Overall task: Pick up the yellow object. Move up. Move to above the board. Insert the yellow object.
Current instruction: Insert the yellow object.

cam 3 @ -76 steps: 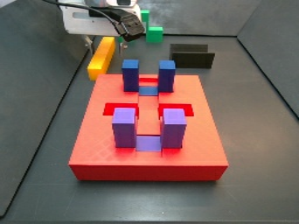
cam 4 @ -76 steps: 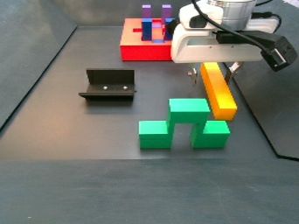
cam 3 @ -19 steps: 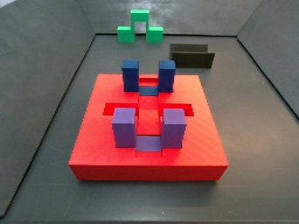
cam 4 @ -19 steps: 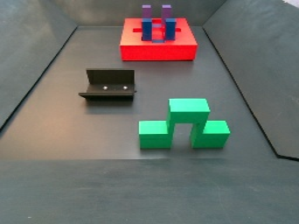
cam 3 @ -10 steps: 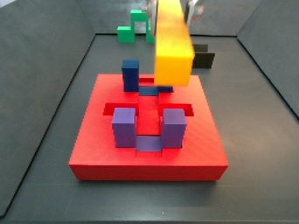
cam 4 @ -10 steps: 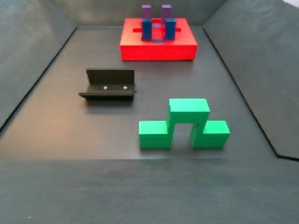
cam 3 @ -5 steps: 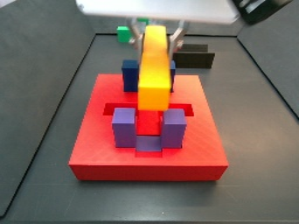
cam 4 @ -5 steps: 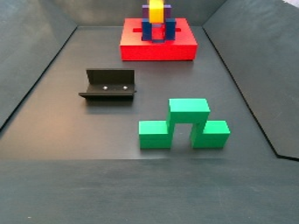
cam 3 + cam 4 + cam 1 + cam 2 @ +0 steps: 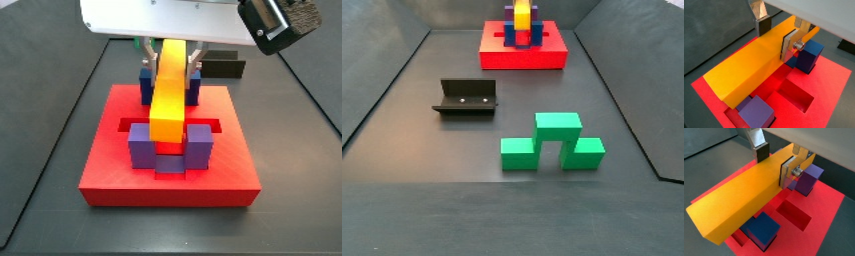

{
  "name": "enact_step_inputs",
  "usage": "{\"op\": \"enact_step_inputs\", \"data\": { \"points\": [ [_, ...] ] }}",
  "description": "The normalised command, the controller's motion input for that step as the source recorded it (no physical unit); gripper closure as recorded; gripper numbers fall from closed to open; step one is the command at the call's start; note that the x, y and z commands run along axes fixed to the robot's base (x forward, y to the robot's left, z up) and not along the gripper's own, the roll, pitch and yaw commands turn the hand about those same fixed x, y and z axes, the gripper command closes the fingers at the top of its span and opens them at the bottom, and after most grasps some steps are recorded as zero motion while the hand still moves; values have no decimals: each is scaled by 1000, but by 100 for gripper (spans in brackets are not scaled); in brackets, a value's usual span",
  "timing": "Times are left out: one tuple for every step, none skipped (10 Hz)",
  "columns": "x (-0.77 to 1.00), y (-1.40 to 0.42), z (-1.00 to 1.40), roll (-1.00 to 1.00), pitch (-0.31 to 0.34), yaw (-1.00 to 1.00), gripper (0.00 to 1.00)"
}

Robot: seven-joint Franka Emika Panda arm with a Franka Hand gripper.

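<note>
The gripper (image 9: 171, 52) has a broad white housing, flat silver fingers (image 9: 789, 46) with dark pads — and a black camera block (image 9: 278, 22).

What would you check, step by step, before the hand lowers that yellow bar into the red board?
1. Hold: the hand is shut on the yellow bar, one finger on each side, in both wrist views. Ok.
2. Position: the bar hangs above the board, running between the blue posts and purple posts. Ok.
3. Level: the bar looks level in a wrist view. Ok.
4. Slot below the bar: hidden by the bar. Cannot tell.
5. Side gap to the posts: cannot tell.
6. Green blocks and fixture lie away from the board. Ok.
</note>
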Motion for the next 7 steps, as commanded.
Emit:
{"op": "enact_step_inputs", "data": {
  "points": [
    [0, 0, -283, -80, 0, 83, 100],
    [0, 0, -243, -111, 0, 211, 100],
    [6, 0, -231, -104, 0, 271, 100],
    [49, 66, -231, -76, 0, 337, 100],
    [0, 14, -209, -111, 0, 331, 100],
    [0, 0, -197, -139, 0, 214, 100],
    [0, 0, -243, -81, 0, 166, 100]
  ]
}}
